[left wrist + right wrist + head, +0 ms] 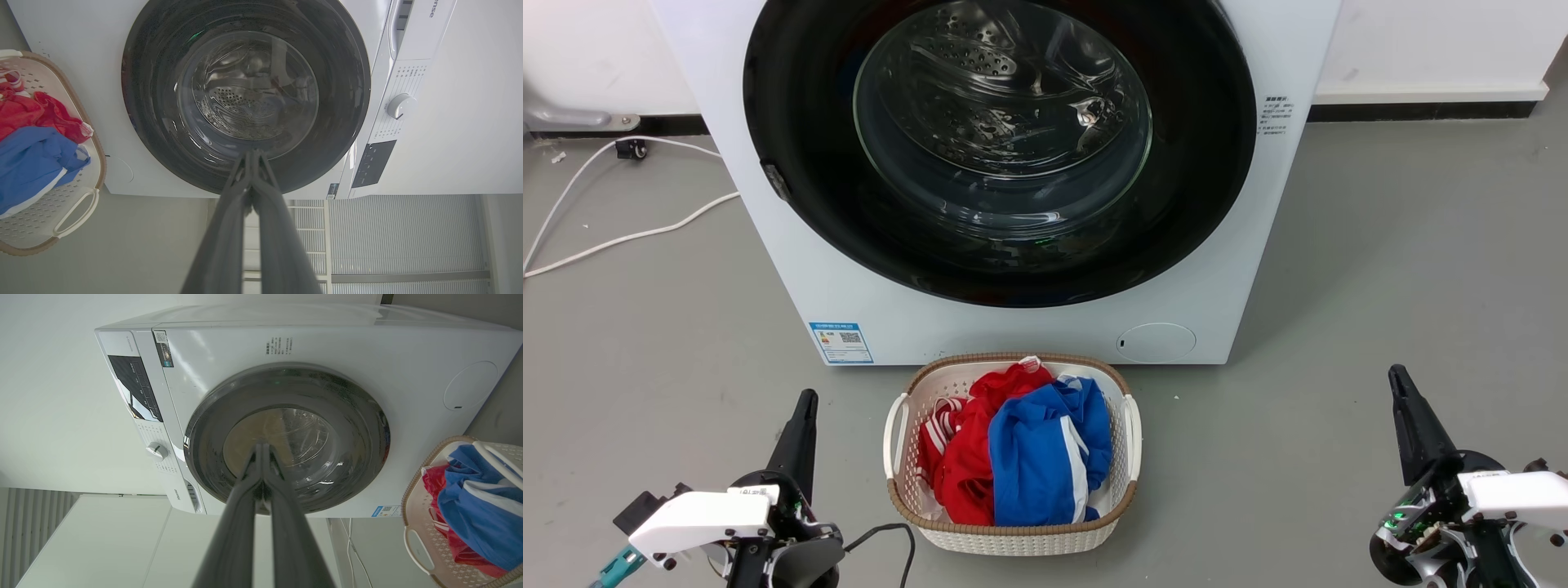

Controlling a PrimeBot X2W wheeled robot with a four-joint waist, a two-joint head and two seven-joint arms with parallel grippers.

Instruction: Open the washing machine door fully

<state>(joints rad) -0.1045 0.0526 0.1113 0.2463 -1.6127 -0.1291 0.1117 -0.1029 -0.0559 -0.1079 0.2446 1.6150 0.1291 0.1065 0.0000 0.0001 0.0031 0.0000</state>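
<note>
Door [792,122] closed, well beyond left claw [805,408] and right claw [1401,388], both pinched.

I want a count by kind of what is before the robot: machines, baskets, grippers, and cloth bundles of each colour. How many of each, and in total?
Washing machine: 1
Laundry basket: 1
Grippers: 2, the left gripper and the right gripper
Red cloth: 1 bundle
Blue cloth: 1 bundle
Total: 6
</note>
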